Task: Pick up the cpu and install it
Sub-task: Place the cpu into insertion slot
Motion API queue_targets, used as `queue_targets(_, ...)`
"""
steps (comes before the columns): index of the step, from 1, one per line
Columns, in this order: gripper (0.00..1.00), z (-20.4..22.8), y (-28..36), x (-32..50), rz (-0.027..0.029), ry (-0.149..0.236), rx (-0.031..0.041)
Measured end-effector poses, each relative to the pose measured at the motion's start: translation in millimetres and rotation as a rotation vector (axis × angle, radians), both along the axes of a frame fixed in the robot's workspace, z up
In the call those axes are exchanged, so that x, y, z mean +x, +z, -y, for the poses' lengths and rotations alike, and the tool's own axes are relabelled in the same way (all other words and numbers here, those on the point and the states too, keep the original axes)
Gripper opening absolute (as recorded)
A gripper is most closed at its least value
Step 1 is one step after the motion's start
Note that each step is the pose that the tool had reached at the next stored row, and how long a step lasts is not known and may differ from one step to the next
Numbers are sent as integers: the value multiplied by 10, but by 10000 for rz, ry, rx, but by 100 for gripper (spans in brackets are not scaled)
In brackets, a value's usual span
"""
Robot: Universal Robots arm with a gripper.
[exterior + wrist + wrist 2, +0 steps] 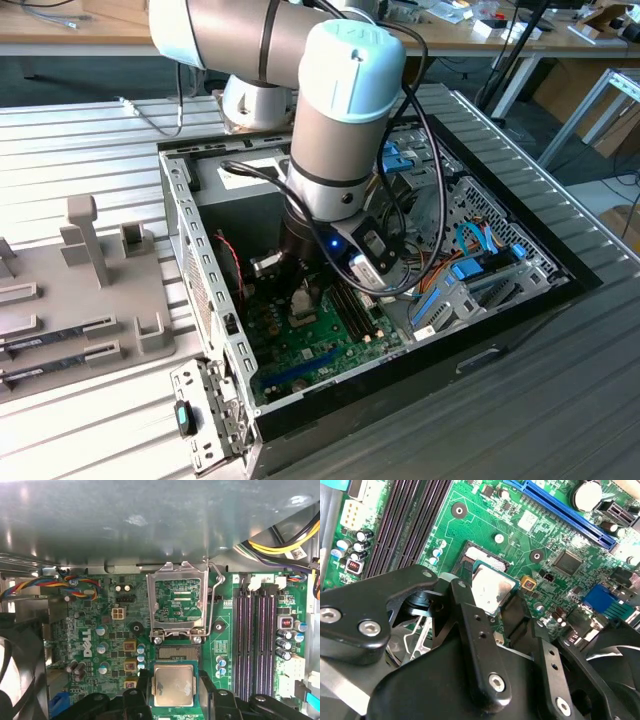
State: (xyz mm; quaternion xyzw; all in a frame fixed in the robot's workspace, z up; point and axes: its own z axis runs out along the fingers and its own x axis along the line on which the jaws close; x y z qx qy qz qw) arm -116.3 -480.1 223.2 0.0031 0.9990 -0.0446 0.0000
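We hold the cpu (173, 686) clamped in our gripper (173, 680); the open socket (178, 653) just ahead of it is not yet filled.

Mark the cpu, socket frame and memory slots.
cpu (173, 685): first wrist view, centre of metal top.
socket frame (177, 632): first wrist view, bar by hinge.
memory slots (262, 640): first wrist view, one slot's middle.
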Motion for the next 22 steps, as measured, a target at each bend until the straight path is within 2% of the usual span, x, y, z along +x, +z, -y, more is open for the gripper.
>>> queue_targets(11,47,-1,-7,19,2,1,4)
queue_targets(16,47,0,-90,44,-4,1,27)
queue_targets(22,47,0,-157,60,-5,3,30)
